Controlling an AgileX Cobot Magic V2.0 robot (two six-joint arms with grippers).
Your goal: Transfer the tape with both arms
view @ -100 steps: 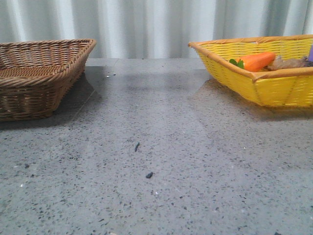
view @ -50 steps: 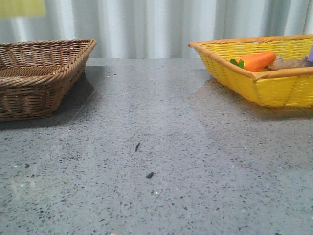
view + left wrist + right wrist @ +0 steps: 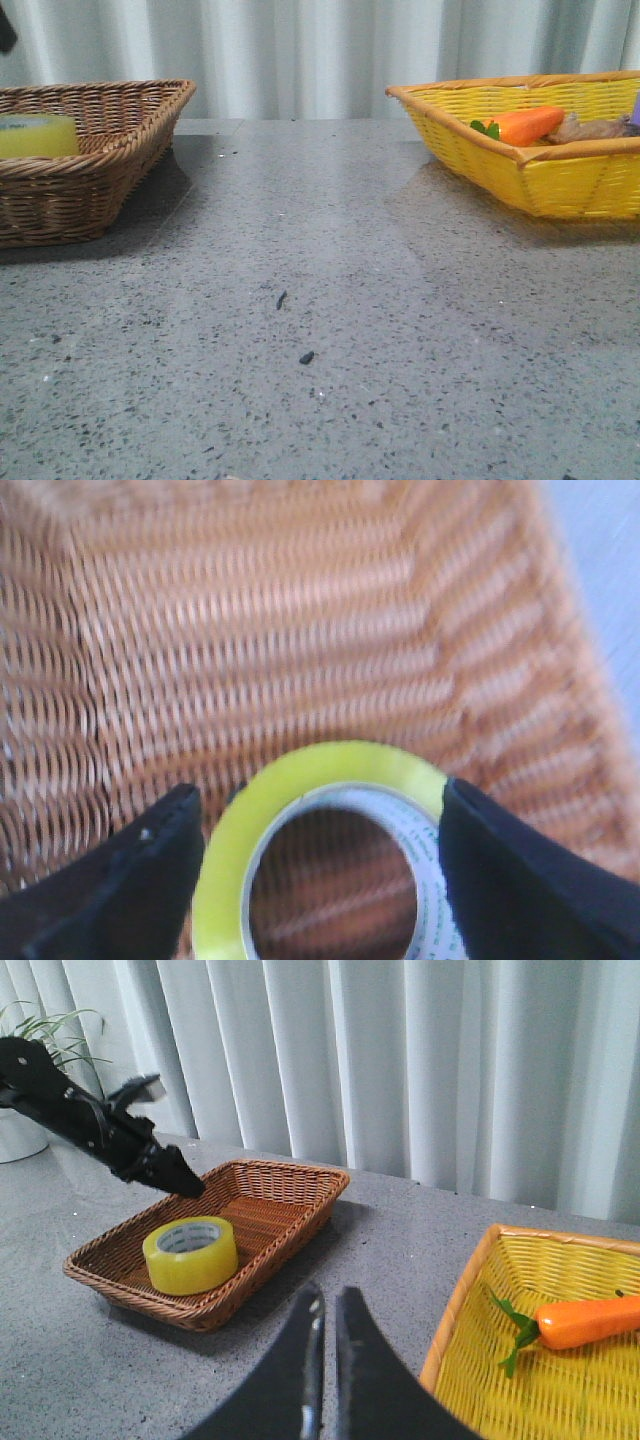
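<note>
The yellow tape roll (image 3: 38, 135) lies flat in the brown wicker basket (image 3: 110, 160) at the far left. In the right wrist view the tape (image 3: 190, 1255) rests on the basket floor, and my left gripper (image 3: 165, 1160) hangs above it, clear of it. In the left wrist view the tape (image 3: 300, 780) shows below, between the open left gripper's (image 3: 318, 790) dark fingers (image 3: 110, 880); its white core carries green letters. My right gripper (image 3: 325, 1295) is shut and empty over the table between the two baskets. In the front view only a dark bit of the left arm (image 3: 6, 30) shows.
A yellow basket (image 3: 560, 180) stands at the far right and holds an orange toy carrot (image 3: 525, 125) and other items. Grey speckled tabletop (image 3: 320, 300) lies between the baskets. A white curtain hangs behind. A potted plant (image 3: 30, 1070) stands beyond the brown basket.
The tape came into view high at the upper left, then went down into the brown basket, where it now lies free of the left gripper.
</note>
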